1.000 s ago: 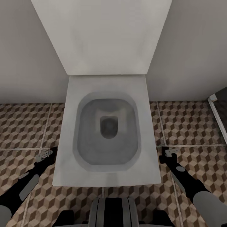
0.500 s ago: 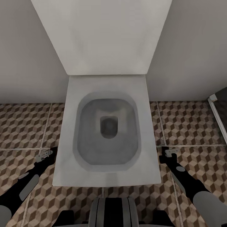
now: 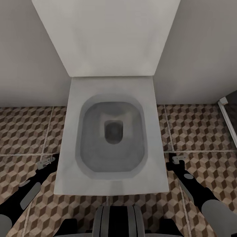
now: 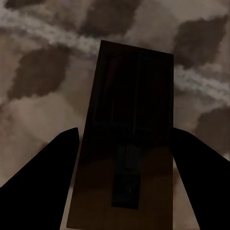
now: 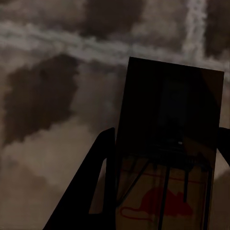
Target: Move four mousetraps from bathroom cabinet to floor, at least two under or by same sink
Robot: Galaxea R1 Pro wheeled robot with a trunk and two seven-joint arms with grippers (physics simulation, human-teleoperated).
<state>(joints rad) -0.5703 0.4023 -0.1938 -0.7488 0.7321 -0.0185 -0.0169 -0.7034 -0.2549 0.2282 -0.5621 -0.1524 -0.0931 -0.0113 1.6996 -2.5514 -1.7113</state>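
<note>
Both claws are hanging low over the bathroom floor [image 3: 197,128], one on each side of a white toilet [image 3: 112,138] that is standing against a pale wall [image 3: 29,49]. Seen from the head camera, the left claw [image 3: 46,162] is sitting just beside the toilet's left edge and the right claw [image 3: 178,159] just beside its right edge, each at the end of a dark arm with grey panels. Up close, the left claw [image 4: 124,158] is gripping a mousetrap [image 4: 128,139]: the flat brown board is lying between the two dark fingers [image 4: 45,184] and reaching out past their tips, with a dark metal piece running down its middle, and the blurred cube-patterned tiles are showing beyond it. The right claw [image 5: 165,158] is likewise clamping a second mousetrap [image 5: 167,143], whose board is sticking out beyond the fingers [image 5: 91,191]; thin wire and a red mouse mark are showing on the end nearest the claw, and pale grout lines are crossing the tiles behind it. At the far right of the head view, well apart from the right claw, a white frame edge [image 3: 227,118] is standing on the floor.
</note>
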